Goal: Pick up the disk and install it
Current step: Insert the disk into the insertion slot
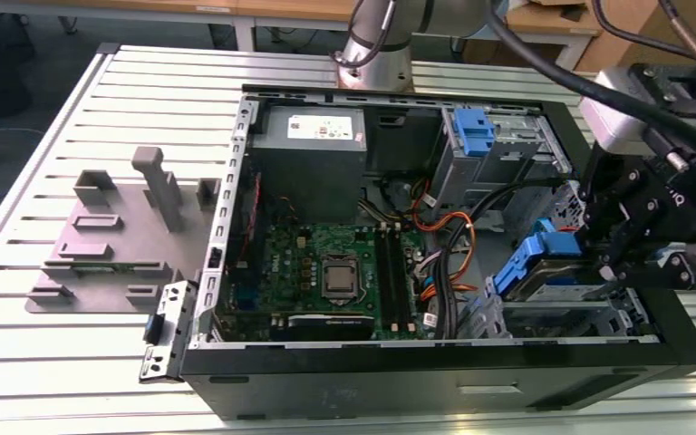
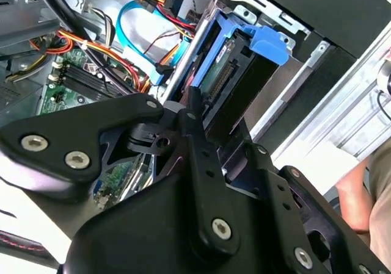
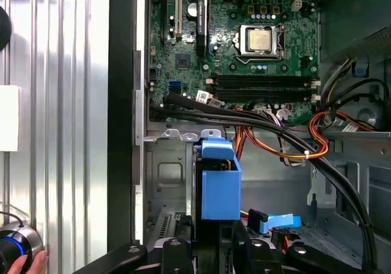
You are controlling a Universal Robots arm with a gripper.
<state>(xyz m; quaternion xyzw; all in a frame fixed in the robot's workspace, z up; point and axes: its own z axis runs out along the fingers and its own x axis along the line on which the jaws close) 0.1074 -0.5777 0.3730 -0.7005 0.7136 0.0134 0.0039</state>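
1. Disk [image 1: 546, 265], clipped in its blue carrier, is inside the case [image 1: 445, 385] at the exterior view's right. It is tilted on edge just above the metal bay [image 1: 565, 317].
2. My gripper [image 1: 590, 258] pinches the disk, with my fingers pressed against its two sides.
3. In the first wrist view the disk [image 3: 220, 191] stands up between my fingers [image 3: 178, 255].
4. In the second wrist view one finger [image 2: 194, 112] reaches the disk [image 2: 235, 72] beside its connector row.
5. Motherboard [image 1: 330, 272] lies on the case floor, next to the bay toward the exterior view's left. Orange and black cables [image 3: 330, 133] run between the two.
6. Power supply [image 1: 312, 131] and a blue bracket [image 1: 475, 136] sit along the far wall of the case, well apart from the disk.
7. Grey fixture [image 1: 119, 236] stands on the slatted table [image 1: 33, 362] at the exterior view's left, apart from the case.
8. A person's hand [image 3: 27, 265] is at a round knob [image 3: 15, 246] outside the case.
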